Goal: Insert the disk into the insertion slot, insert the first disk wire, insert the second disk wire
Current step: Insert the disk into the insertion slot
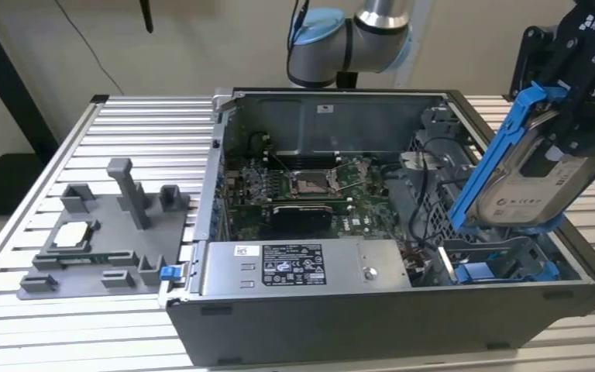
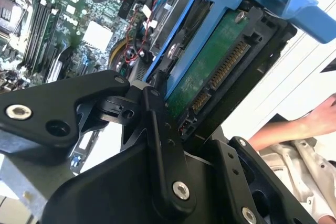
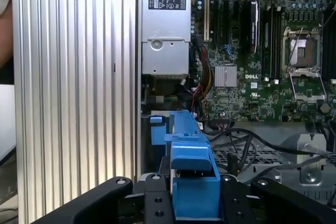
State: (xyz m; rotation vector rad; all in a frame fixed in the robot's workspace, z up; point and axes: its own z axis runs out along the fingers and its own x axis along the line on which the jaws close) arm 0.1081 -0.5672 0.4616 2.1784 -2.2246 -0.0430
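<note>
So the disk [image 1: 525,174] is clamped tilted in the gripper [image 1: 566,143] just above the insertion slot [image 1: 504,252], and it could easily get jammed on the blue rails [image 1: 479,273] or snagged on nearby cables [image 1: 429,194] if lowered crooked.

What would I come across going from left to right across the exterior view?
Grey parts holder → grey metal box with a sticker → disk in its blue carrier, held aloft.

Smooth blue plastic frames the disk [image 1: 517,194]; the ribbed table [image 1: 132,128] seems bare metal
</note>
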